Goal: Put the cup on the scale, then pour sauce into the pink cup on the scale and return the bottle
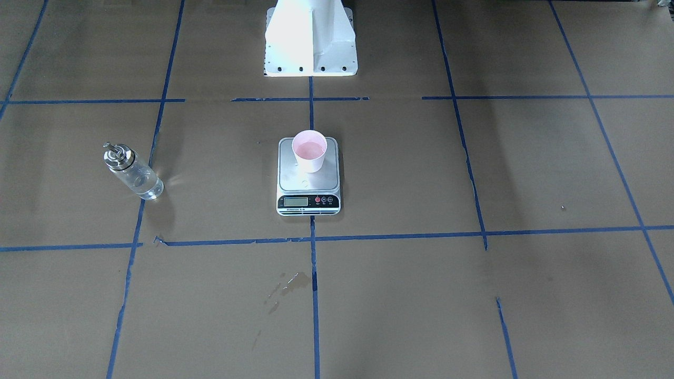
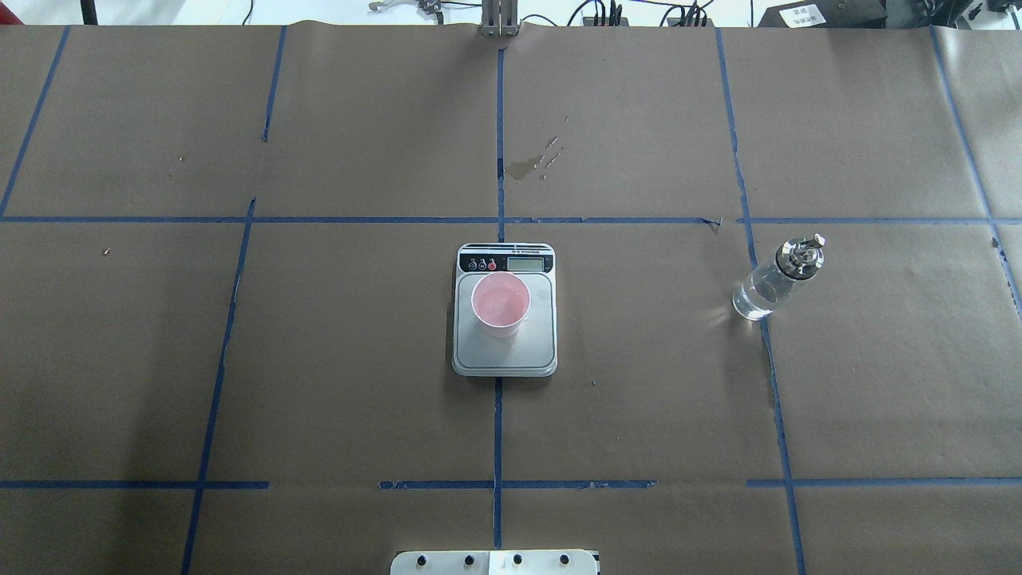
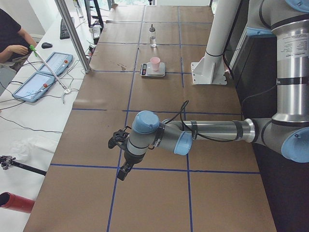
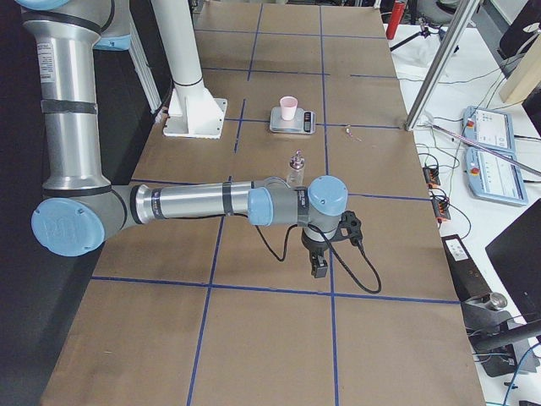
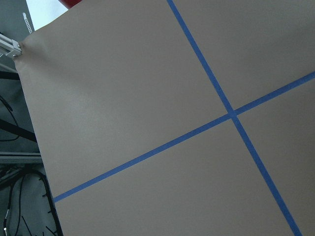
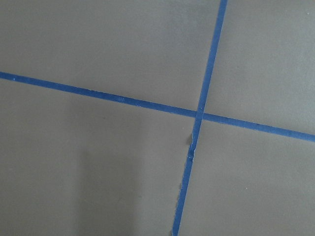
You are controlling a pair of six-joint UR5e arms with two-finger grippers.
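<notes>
Overhead exterior shows the cup [image 2: 501, 303], pale pink inside, upright on the silver platform of the scale [image 2: 505, 357] at mid-bench [image 2: 319, 359]. The clear glass, metal-capped bottle [image 2: 770, 281] stands well apart on the robot's right. The left gripper [image 3: 121, 174] and right gripper [image 4: 319, 269] appear only in side views, so I cannot tell how far their fingers are parted.

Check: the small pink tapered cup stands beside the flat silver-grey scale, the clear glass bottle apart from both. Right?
No: the pink tapered cup stands on the silver-grey scale, not beside it; the overhead view shows this. The glass bottle is apart.
</notes>
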